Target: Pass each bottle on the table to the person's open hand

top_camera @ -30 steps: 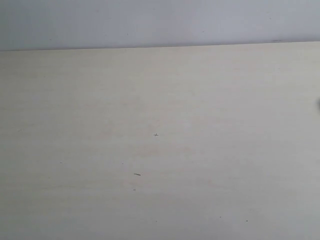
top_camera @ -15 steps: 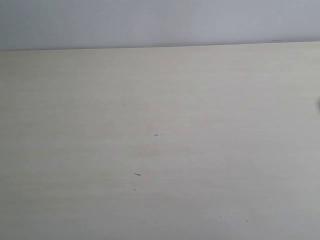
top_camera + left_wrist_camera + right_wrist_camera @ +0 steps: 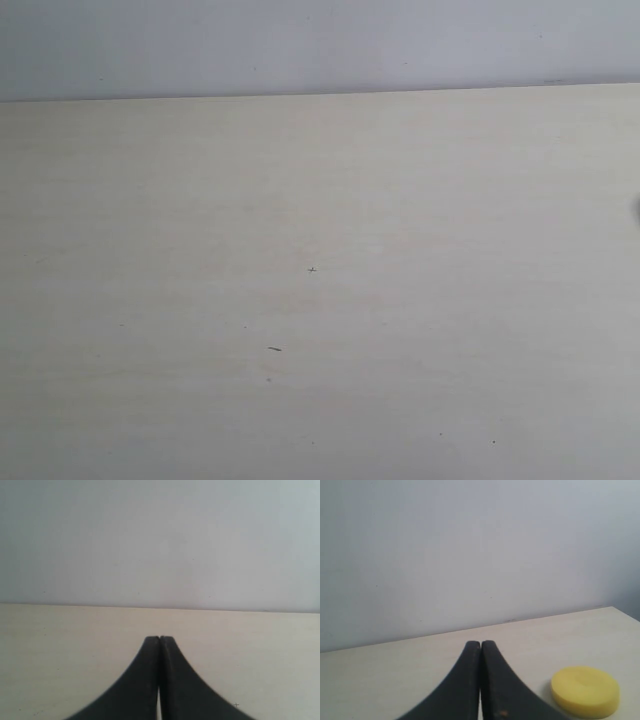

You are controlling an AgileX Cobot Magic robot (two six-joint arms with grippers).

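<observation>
A: Where do the bottles lie relative to either pincer?
B: Cannot tell; none shows on the worktop [image 3: 320, 200], nor does the person's open hand. The left pincer [image 3: 159, 639] and right pincer [image 3: 480, 643] are both closed and empty. A yellow disc [image 3: 585, 691] sits near the right one.

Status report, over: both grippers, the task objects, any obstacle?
Left gripper shut, holding nothing. Right gripper shut, holding nothing. No bottle and no hand in any view. Yellow disc lies on the table near it, not touching.

Left gripper [image 3: 159, 639], right gripper [image 3: 481, 643]: jaws together.
</observation>
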